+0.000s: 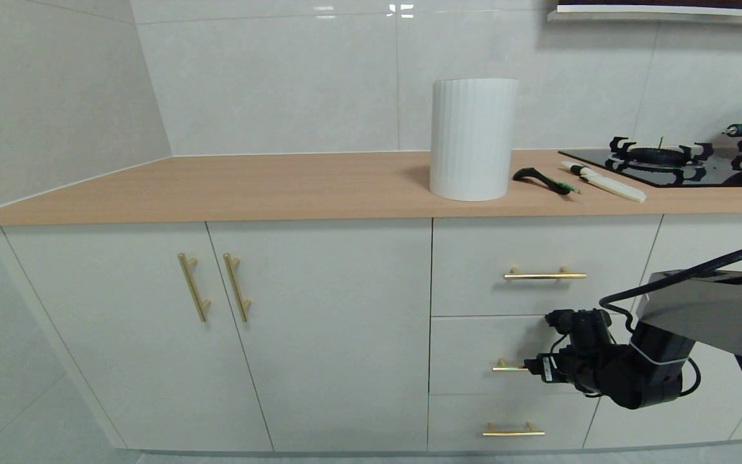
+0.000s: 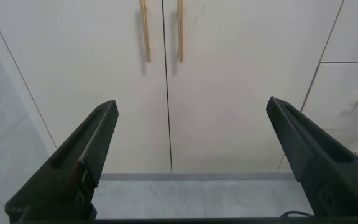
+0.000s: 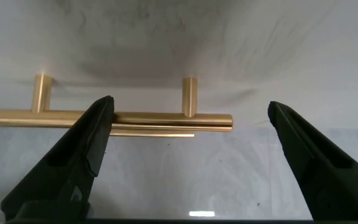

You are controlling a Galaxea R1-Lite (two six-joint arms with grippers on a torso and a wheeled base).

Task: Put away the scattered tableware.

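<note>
Right gripper (image 3: 189,104) wide at middle drawer handle (image 3: 166,119), left gripper (image 2: 191,102) wide; one canister (image 1: 473,138), two utensils (image 1: 538,178)

The right gripper (image 3: 189,104) is spread wide, its 2 dark fingers (image 3: 73,155) well apart. Close ahead, a brass bar handle (image 3: 148,119) on 2 posts is fixed to a white drawer front (image 3: 241,50). 1 finger overlaps the bar; contact cannot be confirmed.
</note>
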